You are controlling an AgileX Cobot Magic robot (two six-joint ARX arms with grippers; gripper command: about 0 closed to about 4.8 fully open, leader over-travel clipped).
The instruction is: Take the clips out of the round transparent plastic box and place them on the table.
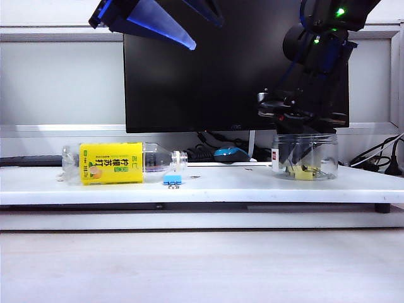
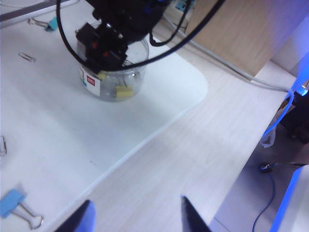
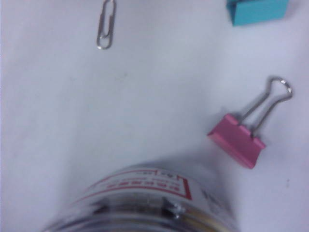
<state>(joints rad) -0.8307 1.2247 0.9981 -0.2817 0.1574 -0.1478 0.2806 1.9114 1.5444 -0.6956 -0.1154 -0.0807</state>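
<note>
Yellow label on bottle (image 1: 111,163) lying well left of the right gripper (image 1: 297,110): dark Chinese characters, too small to read. Red-and-white sticker on box (image 1: 306,158) just under that gripper: print blurred, unreadable. Monitor (image 1: 237,69) logo behind: illegible.

A big black monitor (image 1: 233,69) dominates the back, screen dark, standing against a pale wall with a grey rail (image 1: 60,35) running across beside its upper corner. Below the monitor, a tangle of black cables (image 1: 205,151) spills out near its stand. In front of it and lower down, a pale wood-grain surface (image 1: 202,265) stretches wide. Even, cool light all round.
</note>
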